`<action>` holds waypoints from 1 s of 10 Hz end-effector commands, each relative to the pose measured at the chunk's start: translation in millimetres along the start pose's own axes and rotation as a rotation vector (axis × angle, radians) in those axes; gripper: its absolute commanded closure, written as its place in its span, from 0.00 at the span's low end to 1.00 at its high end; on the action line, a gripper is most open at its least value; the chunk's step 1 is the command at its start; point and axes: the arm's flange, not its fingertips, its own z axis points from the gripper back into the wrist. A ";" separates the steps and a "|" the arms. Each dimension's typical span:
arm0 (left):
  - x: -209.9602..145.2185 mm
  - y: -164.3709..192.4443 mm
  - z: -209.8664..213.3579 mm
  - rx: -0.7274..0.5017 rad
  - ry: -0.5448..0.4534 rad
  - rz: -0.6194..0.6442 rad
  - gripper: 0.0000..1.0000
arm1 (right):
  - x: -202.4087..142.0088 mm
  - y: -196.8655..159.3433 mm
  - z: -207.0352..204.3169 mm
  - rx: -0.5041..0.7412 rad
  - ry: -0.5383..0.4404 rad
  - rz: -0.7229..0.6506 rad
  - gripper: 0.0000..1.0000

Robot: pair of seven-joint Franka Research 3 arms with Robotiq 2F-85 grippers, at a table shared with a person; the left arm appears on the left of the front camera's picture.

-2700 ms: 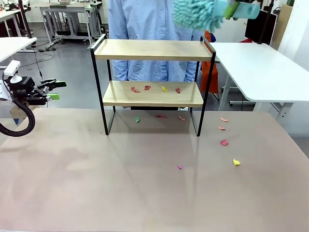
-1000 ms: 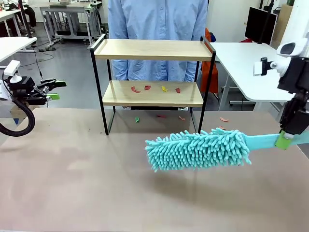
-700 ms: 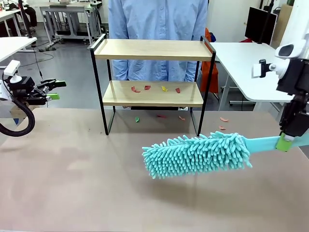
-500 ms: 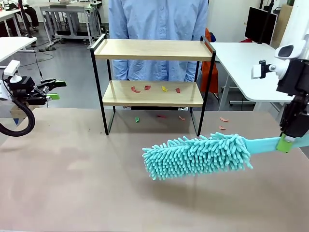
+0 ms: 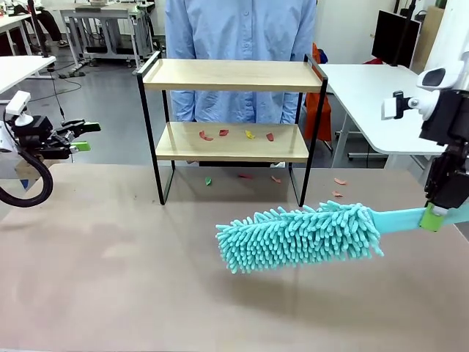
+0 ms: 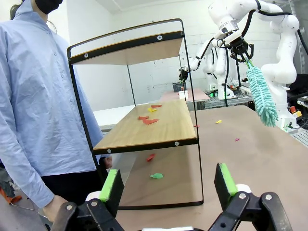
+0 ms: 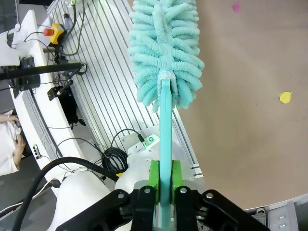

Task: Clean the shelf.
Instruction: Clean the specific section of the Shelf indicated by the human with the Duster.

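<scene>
The shelf (image 5: pixel 231 75) stands at the far middle of the table (image 5: pixel 110 279), just in front of the person (image 5: pixel 238 29). Its top board looks bare, while the lower board carries four small coloured scraps (image 5: pixel 223 133). More bits (image 5: pixel 340 181) lie on the table under the shelf and to its right. The duster (image 5: pixel 300 236), a fluffy teal head on a flat teal handle, hangs roughly level over the table in front of the shelf, mostly at or above the lower board's height and apart from it. The right gripper (image 5: pixel 434 215) is clamped tight on the end of the handle, its green pads pinching it from both sides. The left gripper (image 5: pixel 79 136) sits well off by the table's left edge, jaws spread wide with nothing between them, facing the shelf's side. The step in hand looks like the approach: the tool is held, but no board has been wiped yet. The next move calls for moving the head toward the shelf, slipping it between the boards clear of the black frame, then dragging it across the scraps toward an open edge.
</scene>
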 end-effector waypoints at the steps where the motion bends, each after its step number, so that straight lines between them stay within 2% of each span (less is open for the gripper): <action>1: 3.0 -0.5 -0.1 0.000 -0.001 -0.015 0.00 | -0.7 -0.1 2.8 0.009 -0.008 0.022 0.87; 10: 3.0 -0.5 -0.1 0.000 -0.001 -0.015 0.00 | -0.7 -0.1 2.8 0.009 -0.008 0.022 0.87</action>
